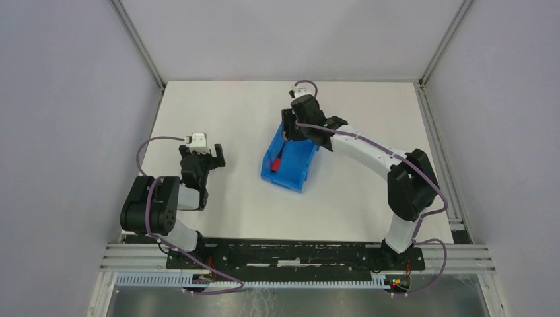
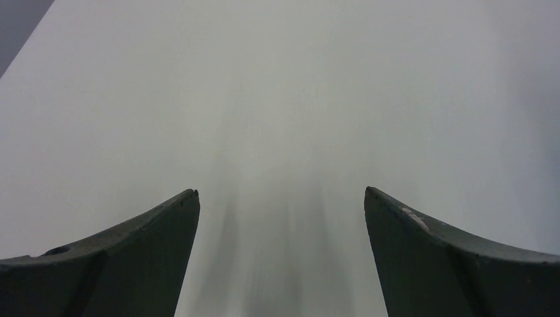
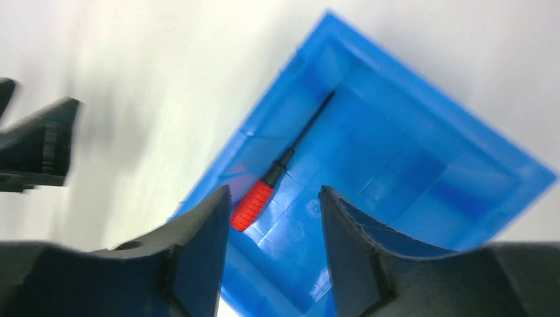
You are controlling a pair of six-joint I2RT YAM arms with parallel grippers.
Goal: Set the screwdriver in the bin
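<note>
The blue bin (image 1: 302, 173) sits near the middle of the table, and the screwdriver (image 1: 279, 160) lies inside it along the left wall. In the right wrist view the red handle and thin dark shaft of the screwdriver (image 3: 261, 197) rest on the floor of the bin (image 3: 409, 152). My right gripper (image 3: 274, 190) hovers over the bin's far end with its jaws open, and the screwdriver lies free below them. My right gripper (image 1: 288, 132) shows above the bin's back edge. My left gripper (image 1: 206, 158) stands open over bare table, with nothing between its fingers (image 2: 280, 191).
The white table (image 1: 356, 198) is ringed by grey walls and metal frame posts. The arm bases and a cable rail run along the near edge (image 1: 290, 254). A dark part of the left arm (image 3: 36, 142) shows at the left of the right wrist view.
</note>
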